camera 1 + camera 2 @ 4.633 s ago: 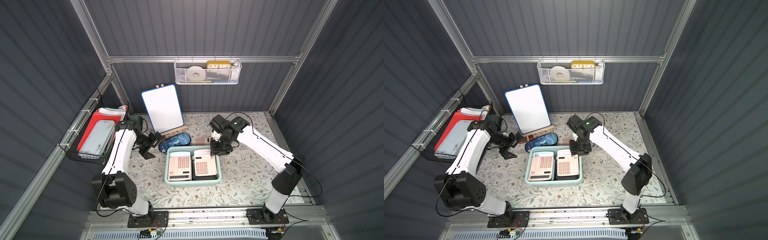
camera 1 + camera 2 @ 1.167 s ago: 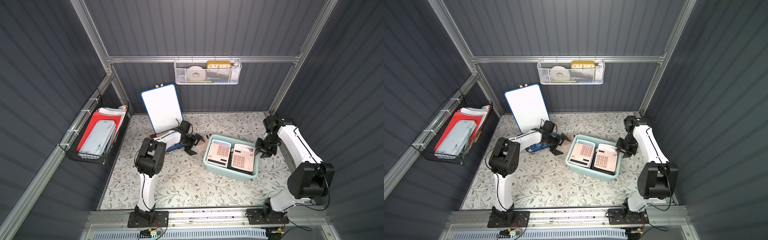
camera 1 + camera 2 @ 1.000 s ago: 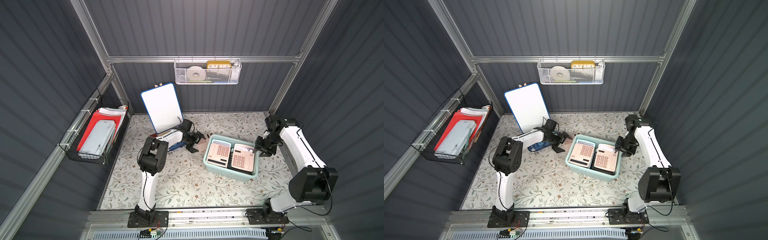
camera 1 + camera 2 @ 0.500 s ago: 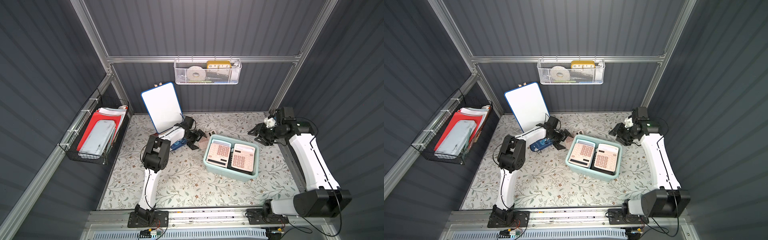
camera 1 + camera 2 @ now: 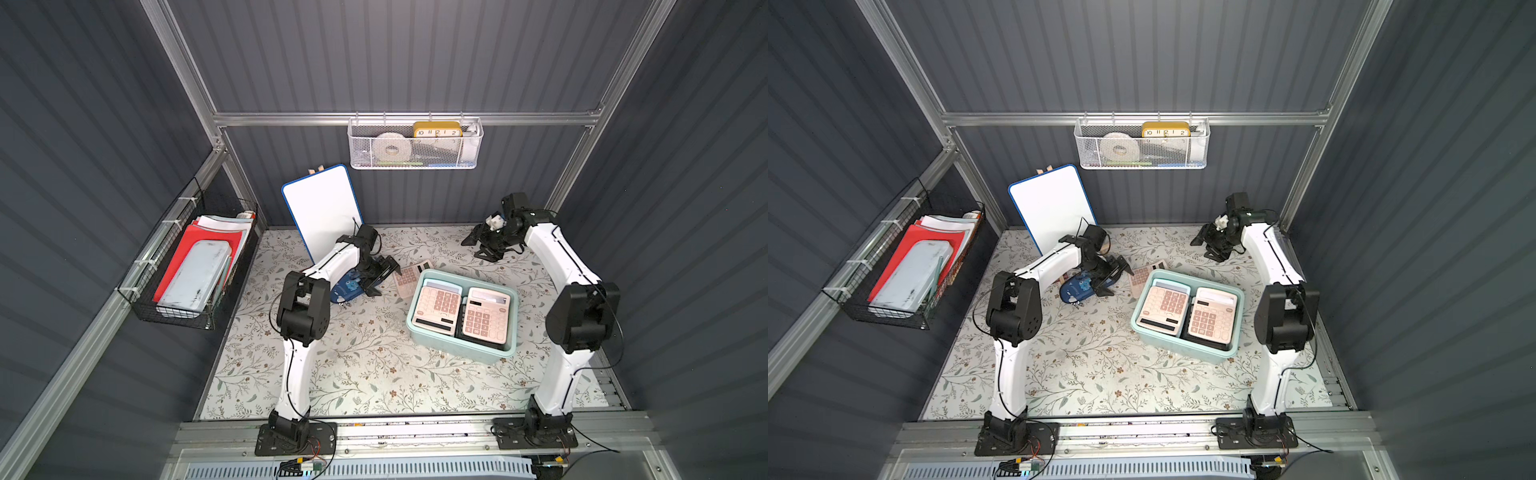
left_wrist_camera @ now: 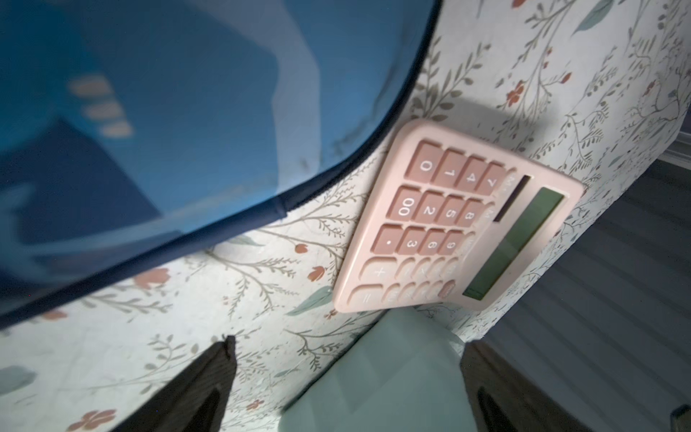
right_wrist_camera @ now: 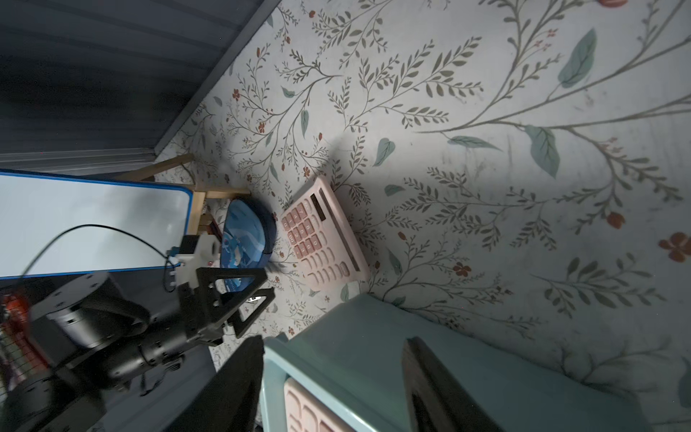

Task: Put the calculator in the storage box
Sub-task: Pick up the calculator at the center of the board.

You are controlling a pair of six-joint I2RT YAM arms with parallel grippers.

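Mint-green plastic forms the storage box (image 5: pixel 457 348), which sits on the flowered mat (image 5: pixel 353 374) right of centre. We see two pink calculators (image 5: pixel 438 305) lying face up side by side in it, covering nearly all of its floor. A third calculator (image 5: pixel 409 274) lies flat on the mat outside the box, just beside its far left corner and partly hidden by the rim in both top views. The left gripper (image 5: pixel 386 280) hovers low next to that calculator with its jaws spread wide and nothing between them. It is above one end of a blue pencil case (image 5: pixel 345 289). The right gripper (image 5: pixel 476 248) hangs in the air just behind the box, close to it, with its jaws parted and empty. On the back wall a white mesh basket (image 5: pixel 415 160) carries a roll of tape (image 5: pixel 388 147) and a yellow clock (image 5: pixel 437 129). On the left wall a black wire basket (image 5: pixel 174 309) holds a red folder (image 5: pixel 208 245), some papers and a pale flat case (image 5: pixel 195 274). A whiteboard (image 5: pixel 322 212) leans at the back.
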